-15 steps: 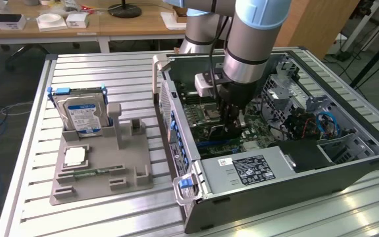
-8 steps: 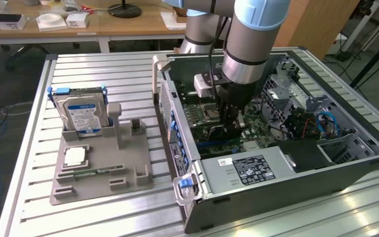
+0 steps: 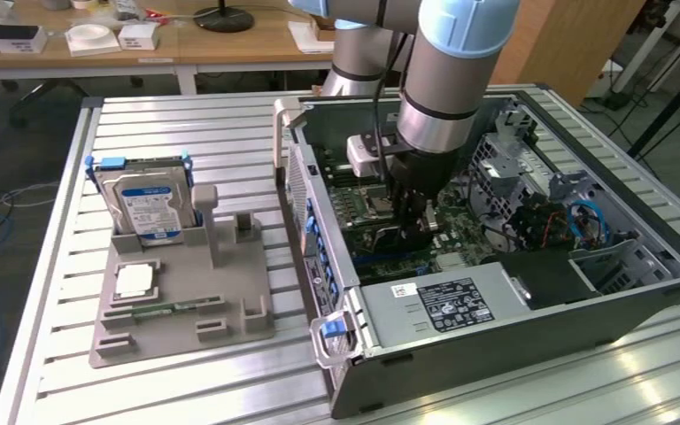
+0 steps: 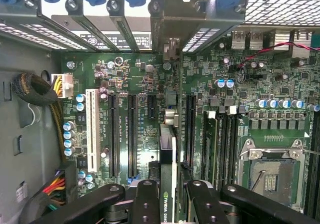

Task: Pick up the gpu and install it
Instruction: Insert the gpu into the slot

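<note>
Near edge of the slatted metal bench [image 3: 174, 390]: open computer case [image 3: 623, 310] lying on its side, silver power supply [image 3: 452, 305] at its near end. Just beside it, toward the exterior view's left, grey parts holder [image 3: 181, 310] carrying a slim green memory stick [image 3: 174, 307] lying flat and a blue-labelled hard drive [image 3: 145, 208] standing upright in a slot. Inside the case, arm [image 3: 446, 88] reaches straight down, end effector [image 3: 417, 232] low over the motherboard [image 3: 370, 212]. In the wrist view the end effector [image 4: 173, 196] is clamped on the gpu [image 4: 169, 174], black card held on edge between the two inner fingers [image 4: 146, 204], NVIDIA lettering showing on it. Card hangs over the motherboard [image 4: 145, 129] among the long black expansion slots [image 4: 132, 134], about in line with one; can't tell if it touches. CPU socket [image 4: 270, 171] sits off to one side of the card. Farther back, beyond the bench, wooden desk [image 3: 234, 44] with small white boxes [image 3: 92, 37].
</note>
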You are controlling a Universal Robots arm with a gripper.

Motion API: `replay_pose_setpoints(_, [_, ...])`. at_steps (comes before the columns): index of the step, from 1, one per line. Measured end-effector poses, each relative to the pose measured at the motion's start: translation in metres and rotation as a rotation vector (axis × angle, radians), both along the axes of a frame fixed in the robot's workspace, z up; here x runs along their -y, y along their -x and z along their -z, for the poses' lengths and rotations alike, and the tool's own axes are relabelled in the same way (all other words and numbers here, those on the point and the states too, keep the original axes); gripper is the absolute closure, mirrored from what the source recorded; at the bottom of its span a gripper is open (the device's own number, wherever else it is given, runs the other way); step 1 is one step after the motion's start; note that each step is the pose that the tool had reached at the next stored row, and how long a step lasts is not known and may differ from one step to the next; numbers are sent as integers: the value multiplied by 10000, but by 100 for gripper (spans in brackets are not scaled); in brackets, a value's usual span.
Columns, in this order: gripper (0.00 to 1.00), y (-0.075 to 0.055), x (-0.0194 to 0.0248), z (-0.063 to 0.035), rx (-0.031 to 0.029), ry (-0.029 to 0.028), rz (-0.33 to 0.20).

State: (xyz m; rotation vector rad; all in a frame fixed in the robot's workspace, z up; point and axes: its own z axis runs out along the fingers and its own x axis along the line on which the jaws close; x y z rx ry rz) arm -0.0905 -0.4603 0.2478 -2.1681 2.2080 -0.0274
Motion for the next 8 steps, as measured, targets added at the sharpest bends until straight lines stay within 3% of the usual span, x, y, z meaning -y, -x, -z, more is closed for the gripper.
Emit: replay_pose_setpoints(8, [74, 8, 0, 35, 7, 4, 0])
